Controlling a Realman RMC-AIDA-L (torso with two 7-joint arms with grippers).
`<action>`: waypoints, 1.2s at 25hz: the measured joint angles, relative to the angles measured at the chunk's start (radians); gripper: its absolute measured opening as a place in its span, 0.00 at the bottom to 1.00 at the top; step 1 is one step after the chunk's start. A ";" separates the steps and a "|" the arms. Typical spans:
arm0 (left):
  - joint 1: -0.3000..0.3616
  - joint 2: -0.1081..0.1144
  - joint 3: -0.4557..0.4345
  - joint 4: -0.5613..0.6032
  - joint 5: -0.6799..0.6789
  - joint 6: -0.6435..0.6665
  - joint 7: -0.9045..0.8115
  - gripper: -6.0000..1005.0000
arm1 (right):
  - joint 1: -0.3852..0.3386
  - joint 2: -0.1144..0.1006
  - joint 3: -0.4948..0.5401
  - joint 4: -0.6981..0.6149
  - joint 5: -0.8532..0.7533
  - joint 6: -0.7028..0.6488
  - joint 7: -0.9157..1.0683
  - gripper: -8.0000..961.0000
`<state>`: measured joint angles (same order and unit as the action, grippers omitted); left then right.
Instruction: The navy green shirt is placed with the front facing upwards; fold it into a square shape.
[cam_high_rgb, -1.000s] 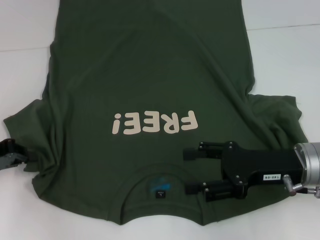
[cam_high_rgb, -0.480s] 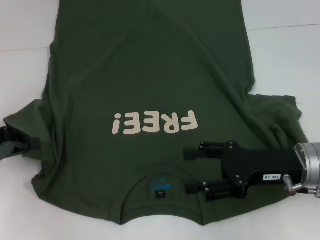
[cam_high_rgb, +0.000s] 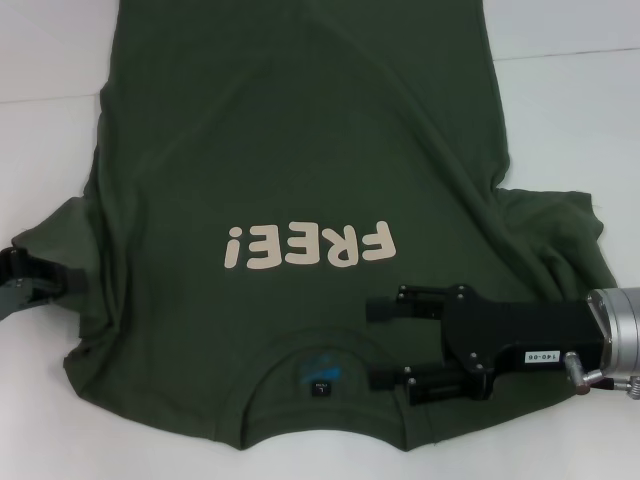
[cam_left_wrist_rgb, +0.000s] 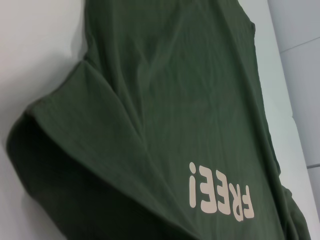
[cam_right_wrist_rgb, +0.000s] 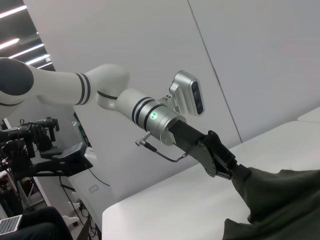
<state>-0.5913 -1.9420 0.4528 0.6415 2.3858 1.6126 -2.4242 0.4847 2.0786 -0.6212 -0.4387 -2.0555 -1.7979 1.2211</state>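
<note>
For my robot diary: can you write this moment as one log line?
shirt: flat, FREE! up, unfolded | left gripper: shut on left sleeve edge | right gripper: open, over the shirt beside collar

Left tool (cam_high_rgb: 45, 280) has dragged the sleeve (cam_high_rgb: 60, 250) inward — slightly.

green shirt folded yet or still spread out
Spread, not folded: the dark olive-green cotton T-shirt lies front up, cream FREE! lettering exposed. Left gripper grips one sleeve; right gripper hovers open by the collar.
</note>
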 joint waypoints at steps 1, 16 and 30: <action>-0.001 0.000 0.000 0.001 -0.001 0.000 -0.001 0.04 | -0.001 0.001 0.000 0.000 0.000 0.000 0.000 0.92; -0.004 -0.001 -0.002 -0.002 -0.017 -0.008 -0.007 0.04 | -0.001 0.005 0.000 0.000 0.000 0.008 0.000 0.92; -0.040 -0.027 0.000 -0.016 -0.063 -0.035 -0.008 0.04 | 0.009 0.005 0.011 0.000 0.002 0.012 0.001 0.92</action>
<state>-0.6309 -1.9690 0.4529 0.6256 2.3223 1.5776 -2.4319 0.4940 2.0832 -0.6104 -0.4387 -2.0539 -1.7855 1.2225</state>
